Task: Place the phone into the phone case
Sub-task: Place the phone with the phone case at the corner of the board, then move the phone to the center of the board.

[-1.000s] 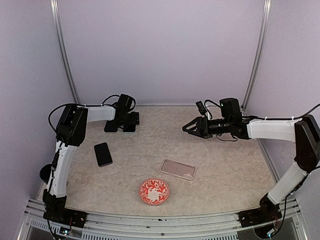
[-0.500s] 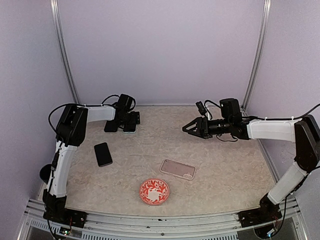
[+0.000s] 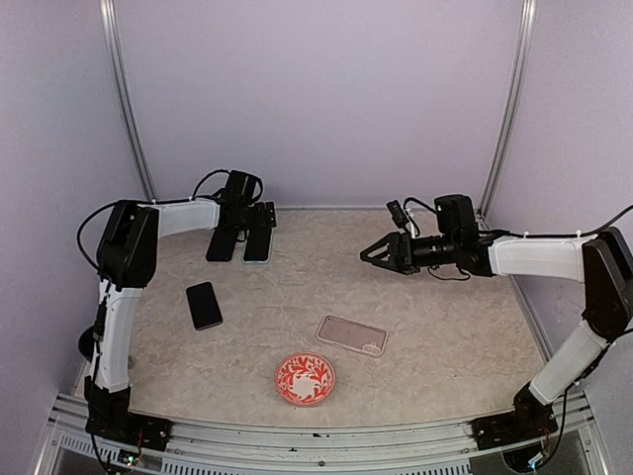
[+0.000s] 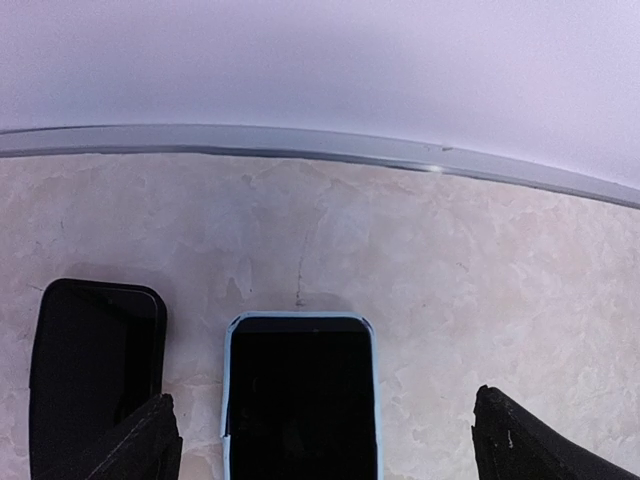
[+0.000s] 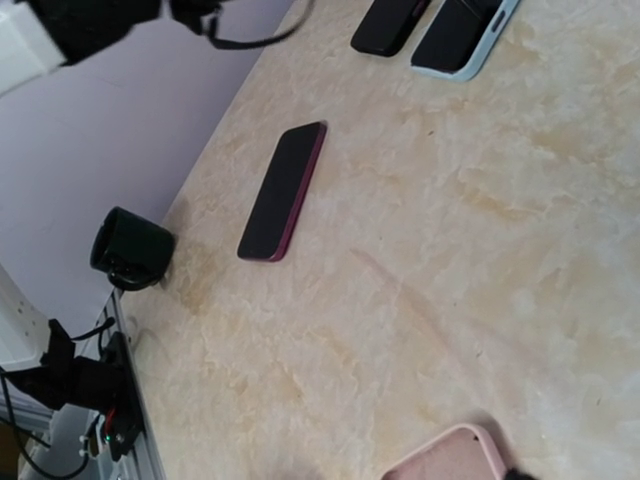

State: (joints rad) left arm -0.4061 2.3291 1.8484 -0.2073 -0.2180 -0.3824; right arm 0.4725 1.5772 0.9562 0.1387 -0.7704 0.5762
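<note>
A black phone in a light-blue phone case (image 4: 300, 395) lies flat at the far left of the table, also seen in the top view (image 3: 259, 245). My left gripper (image 4: 330, 450) hovers over it, open, one finger (image 4: 150, 440) on each side and nothing gripped. A second black phone or case (image 4: 95, 375) lies just left of it. A dark phone with a maroon edge (image 3: 204, 304) lies alone further forward. An empty pink phone case (image 3: 352, 334) lies mid-table. My right gripper (image 3: 371, 254) hangs open above the table's middle right, holding nothing.
A red patterned plate (image 3: 305, 378) sits near the front edge, just in front of the pink case. The back wall's metal rail (image 4: 320, 145) runs close behind the two phones at the far left. A dark mug stands at the table's left edge.
My left gripper has opened wider and risen above the blue-cased phone and the black one beside it. The right arm has stayed in place.
</note>
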